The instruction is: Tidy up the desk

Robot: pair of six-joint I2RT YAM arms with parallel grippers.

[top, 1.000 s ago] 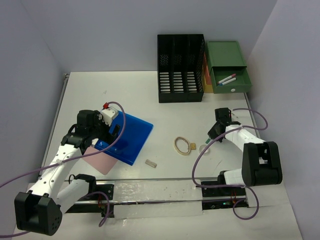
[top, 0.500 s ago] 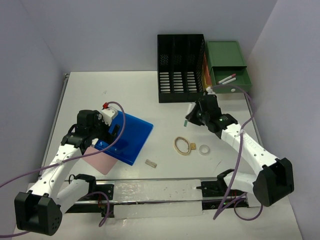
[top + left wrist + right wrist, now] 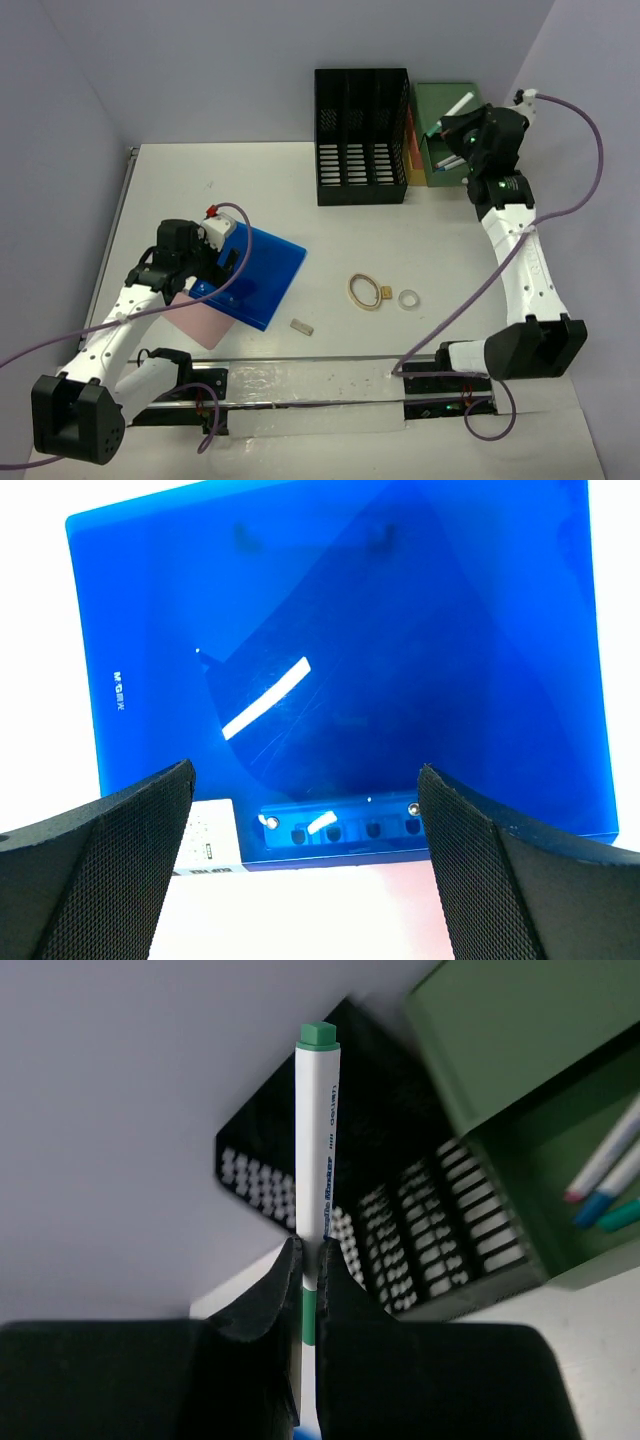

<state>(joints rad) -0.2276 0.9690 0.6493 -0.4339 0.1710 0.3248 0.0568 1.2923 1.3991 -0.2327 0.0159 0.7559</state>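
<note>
The white counter (image 3: 250, 180) stretches under both arms. The right fingers (image 3: 262, 1305) are high over its far right corner, well clear of its surface and next to the open green drawer (image 3: 462, 158). They are pressed together on a white marker (image 3: 318, 1160), which sticks out beyond the tips with its green end outermost. In the right wrist view the black file rack (image 3: 440, 1230) stands behind the marker, and a strip of counter shows at the lower right.

The left fingers (image 3: 100, 870) are spread wide and hold nothing. They sit low over the near left part of the counter, on either side of the near edge of a blue folder (image 3: 400, 630). That edge rests on a pink sheet (image 3: 330, 910). A rubber band (image 3: 364, 291) and a small ring (image 3: 408, 298) lie on the bare counter between the arms.
</note>
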